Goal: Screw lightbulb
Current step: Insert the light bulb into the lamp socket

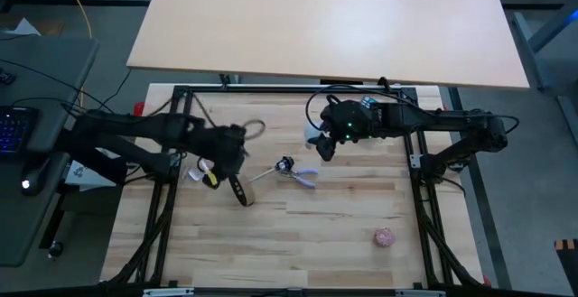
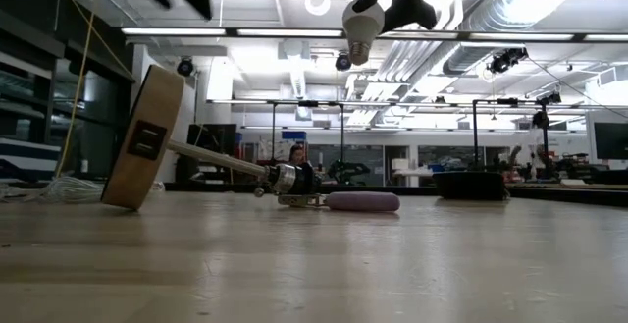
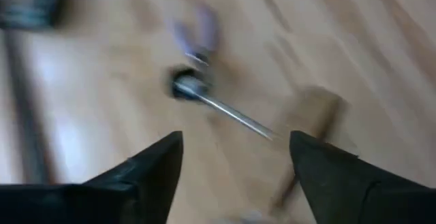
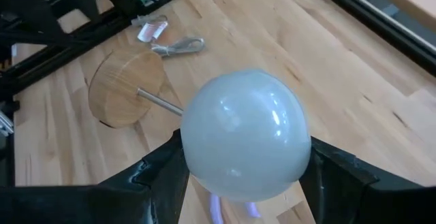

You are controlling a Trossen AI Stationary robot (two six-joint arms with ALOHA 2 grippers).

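Observation:
The white lightbulb (image 4: 245,139) sits in my right gripper (image 1: 325,143), high above the table; in the low view the lightbulb (image 2: 358,24) hangs near the top of the picture. The lamp base is a round wooden disc (image 2: 147,136) standing tilted on its edge, with a thin metal stem (image 2: 216,158) running to a black socket (image 2: 287,178) that lies on the table. The disc (image 1: 239,191) and socket (image 1: 285,164) also show in the high view. My left gripper (image 3: 235,163) is open and empty, above the disc and stem. My right gripper pinches the bulb's frosted round head (image 4: 197,149) between its two fingers, one on each side. The greyish screw base (image 2: 357,50) points downward, away from the fingers. The bulb is lifted well clear of the table.
A pinkish ball (image 1: 385,236) lies toward the near right of the table. A purple object (image 2: 363,201) lies beside the socket. A loop of cable (image 1: 254,127) and small white and yellow tags (image 1: 204,174) lie near the left arm. Black frame rails (image 1: 420,166) border the table.

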